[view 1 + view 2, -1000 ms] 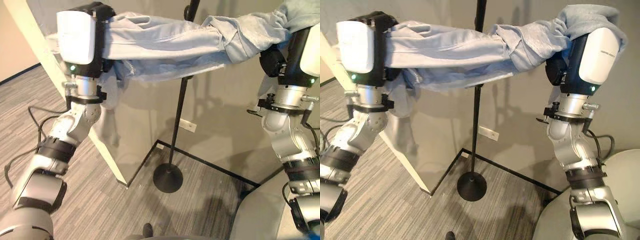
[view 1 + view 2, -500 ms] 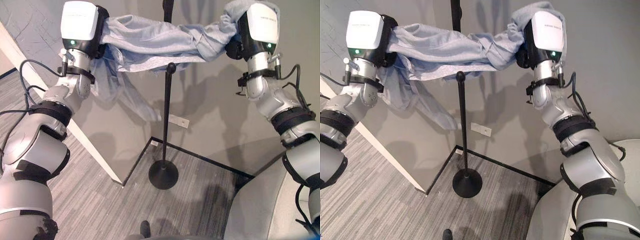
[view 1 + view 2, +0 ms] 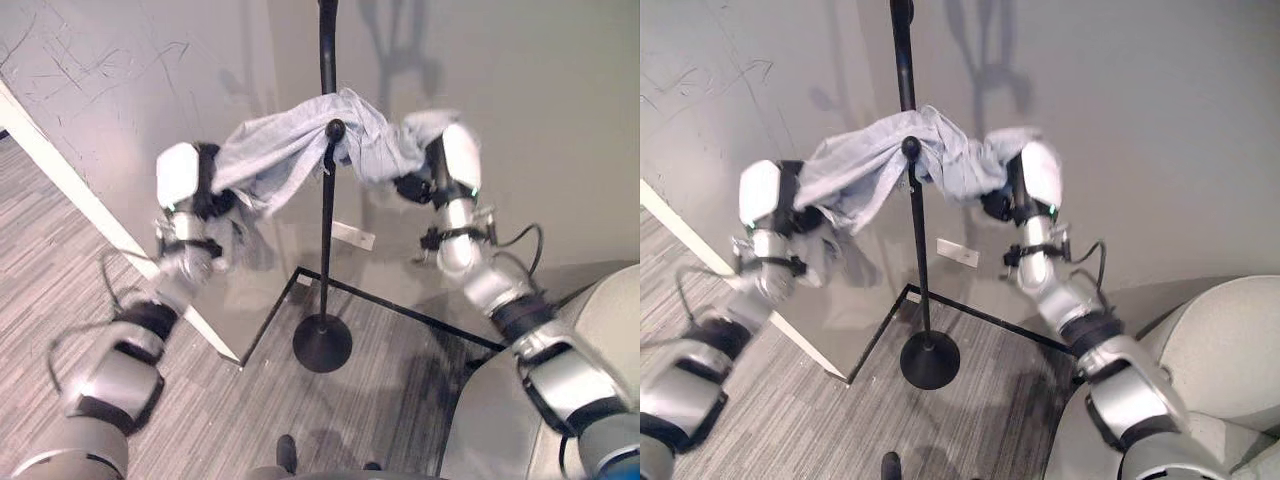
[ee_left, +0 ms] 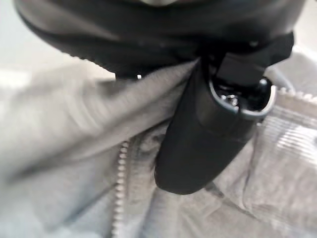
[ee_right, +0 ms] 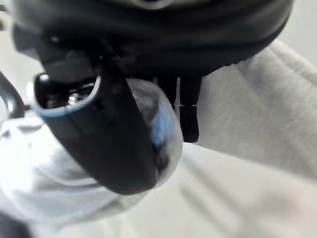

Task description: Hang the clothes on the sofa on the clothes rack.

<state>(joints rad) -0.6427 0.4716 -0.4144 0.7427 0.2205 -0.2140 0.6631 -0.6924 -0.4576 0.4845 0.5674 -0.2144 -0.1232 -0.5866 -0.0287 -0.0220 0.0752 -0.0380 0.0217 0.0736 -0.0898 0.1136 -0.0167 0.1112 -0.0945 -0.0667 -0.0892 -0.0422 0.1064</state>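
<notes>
Left eye view gives you the clearest read: the pale blue-grey garment (image 3: 300, 145) is stretched between both arms and draped over a knobbed peg (image 3: 335, 129) of the black clothes rack (image 3: 326, 220), whose pole rises from a round base (image 3: 322, 343) on the carpeted floor (image 3: 200, 400) by the wall corner. The cloth sags to either side of the peg, so the peg looks to be taking at least part of the weight.

Your left robot hand (image 4: 208, 144) is clamped on the garment: in its wrist view the thumb presses fabric against the palm, next to a zipper line (image 4: 119, 188). Your right robot hand (image 5: 114, 148) is likewise closed on cloth, thumb curled over a bunched fold with fingers tucked behind it. Holding both ends apart like this keeps the middle taut, which is probably why the cloth could be laid across the peg rather than slumping in a heap.

You appear close to done. Before you let go, judge whether the fabric is balanced; the left side hangs lower and fuller, so it may slide off that way. The grey sofa (image 3: 600, 330) sits at lower right.
</notes>
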